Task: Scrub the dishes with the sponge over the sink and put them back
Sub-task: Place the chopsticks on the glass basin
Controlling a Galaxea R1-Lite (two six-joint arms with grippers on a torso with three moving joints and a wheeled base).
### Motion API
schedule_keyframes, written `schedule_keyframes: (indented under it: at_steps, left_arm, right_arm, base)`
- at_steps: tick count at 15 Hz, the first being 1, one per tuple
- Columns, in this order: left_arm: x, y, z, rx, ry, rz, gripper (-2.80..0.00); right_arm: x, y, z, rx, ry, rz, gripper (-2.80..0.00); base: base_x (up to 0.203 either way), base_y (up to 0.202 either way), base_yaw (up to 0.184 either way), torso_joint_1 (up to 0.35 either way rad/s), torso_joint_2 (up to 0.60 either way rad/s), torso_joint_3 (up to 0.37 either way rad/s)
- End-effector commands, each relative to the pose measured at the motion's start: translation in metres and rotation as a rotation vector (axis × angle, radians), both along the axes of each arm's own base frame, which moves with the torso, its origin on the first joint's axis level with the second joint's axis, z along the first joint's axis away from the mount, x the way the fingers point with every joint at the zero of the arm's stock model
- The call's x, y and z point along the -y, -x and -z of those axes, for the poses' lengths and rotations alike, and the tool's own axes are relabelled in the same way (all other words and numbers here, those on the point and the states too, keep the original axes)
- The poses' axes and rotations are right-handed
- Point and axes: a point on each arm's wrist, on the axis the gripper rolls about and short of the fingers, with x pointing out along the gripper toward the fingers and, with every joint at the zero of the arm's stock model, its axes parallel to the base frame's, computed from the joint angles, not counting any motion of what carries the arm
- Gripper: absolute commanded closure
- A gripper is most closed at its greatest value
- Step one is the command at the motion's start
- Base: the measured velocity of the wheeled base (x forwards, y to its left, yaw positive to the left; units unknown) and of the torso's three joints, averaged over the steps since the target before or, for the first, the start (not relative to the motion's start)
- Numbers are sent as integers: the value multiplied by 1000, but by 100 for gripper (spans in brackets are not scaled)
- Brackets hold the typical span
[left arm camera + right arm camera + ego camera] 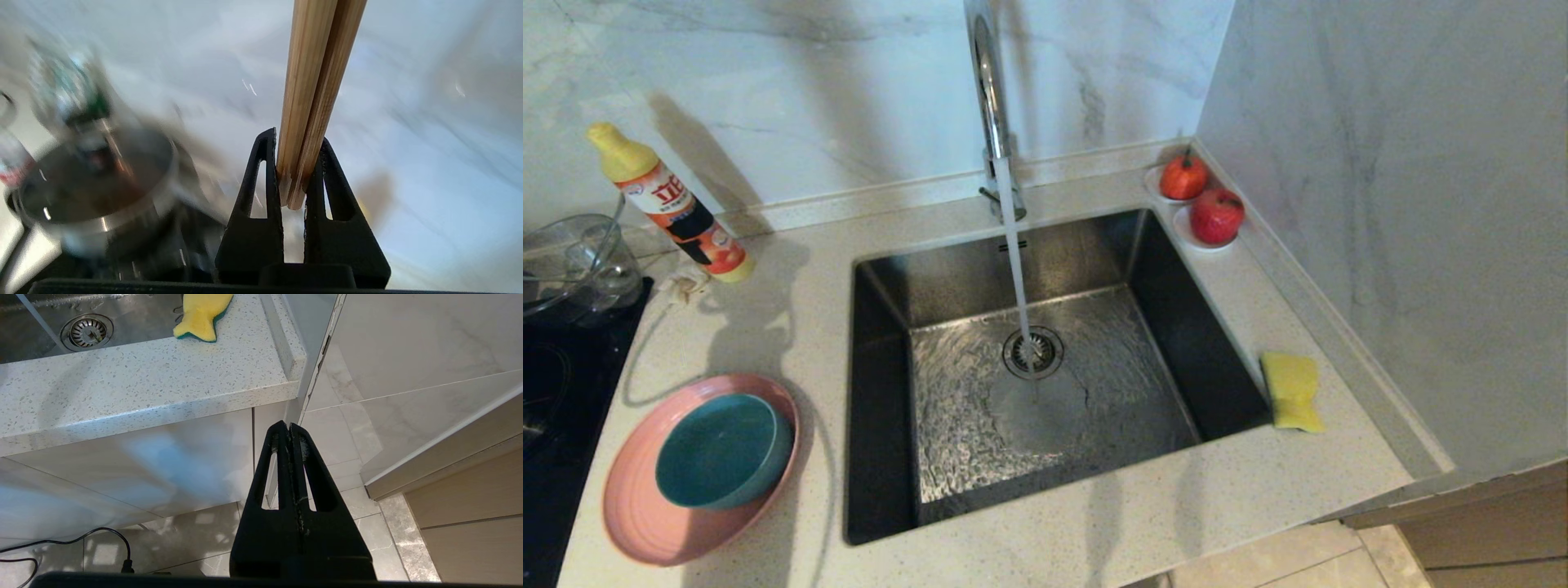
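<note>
The pink plate (645, 506) is seen nearest the camera, at the lower left of the head view, flat on the speckled countertop (1094, 531). It is wide, shallow and matte. The teal-blue bowl (723, 451), smaller and deeper, is seated inside it, toward its far right side.

The sink (882, 392), a square steel basin, occupies the centre of the frame. Its floor is wet, and a round drain strainer (1032, 352) is set in it. Water is delivered onto the strainer from the chrome tap (991, 90) at upper centre.

The sponge (1291, 390) is located at right of the basin on the countertop, yellow face up; a green layer is visible underneath in the right wrist view.

At upper left, a tilted detergent bottle (670, 204) and a clear glass bowl (572, 261) are found. Two red fruits (1201, 200) are placed at the far right corner.

The left gripper (295, 163) is pinched on a pair of wooden sticks (318, 81), beside a blurred steel pot (94, 192). The right gripper (289, 435) is parked below the counter edge, fingers pressed together.
</note>
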Motion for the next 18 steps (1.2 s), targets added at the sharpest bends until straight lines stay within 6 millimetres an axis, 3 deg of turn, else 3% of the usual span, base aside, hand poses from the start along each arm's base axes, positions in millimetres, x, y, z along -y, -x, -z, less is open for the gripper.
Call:
schedule_keyframes:
  at_steps: [1, 8, 14, 18]
  left_arm:
    - [-37, -34, 21, -14, -16, -87, 0]
    - [-102, -92, 103, -60, -76, -202, 0]
    - [-125, -125, 150, -163, -15, -201, 0]
    - [-137, -144, 170, -194, 3, -202, 0]
  right_arm:
    - [0, 0, 0, 0, 0, 0, 0]
    - [0, 0, 0, 1, 0, 0, 0]
    - [0, 0, 0, -2, -1, -1, 0]
    - [0, 0, 0, 0, 0, 0, 0]
  base:
    - [0, 0, 0, 0, 0, 0]
    - [0, 0, 0, 0, 0, 0]
    - [0, 0, 0, 0, 0, 0]
    - [0, 0, 0, 0, 0, 0]
